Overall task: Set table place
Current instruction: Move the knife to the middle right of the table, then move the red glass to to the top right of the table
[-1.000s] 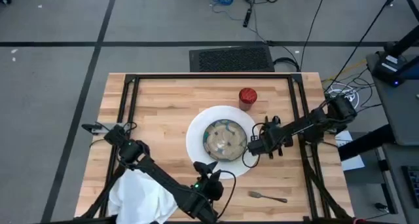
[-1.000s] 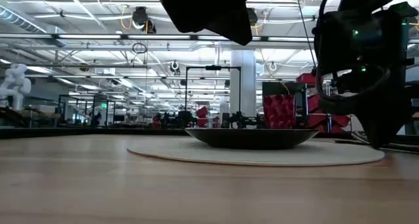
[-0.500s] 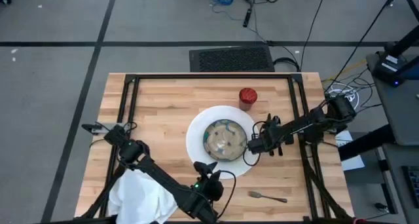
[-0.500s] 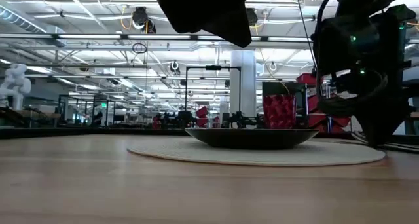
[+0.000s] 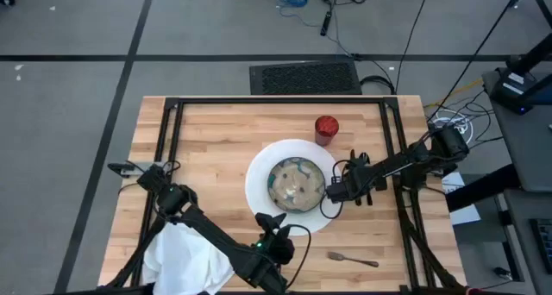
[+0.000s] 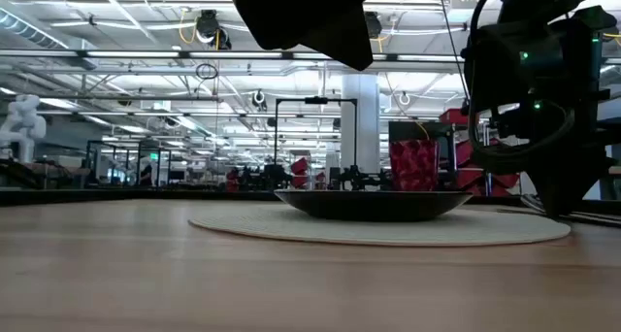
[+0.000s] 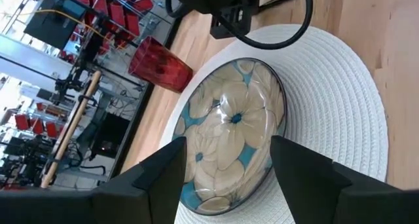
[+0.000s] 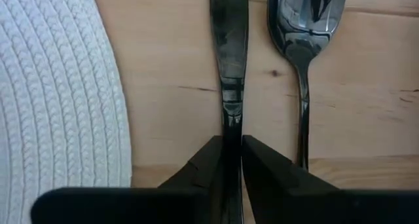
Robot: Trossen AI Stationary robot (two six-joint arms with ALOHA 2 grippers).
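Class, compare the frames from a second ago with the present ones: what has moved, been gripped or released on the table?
Nothing visibly changed.

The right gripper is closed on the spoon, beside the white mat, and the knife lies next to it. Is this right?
Not quite. The right wrist view shows the right gripper closed on the knife, not the spoon. The spoon lies free next to it, and the knife is beside the white mat.
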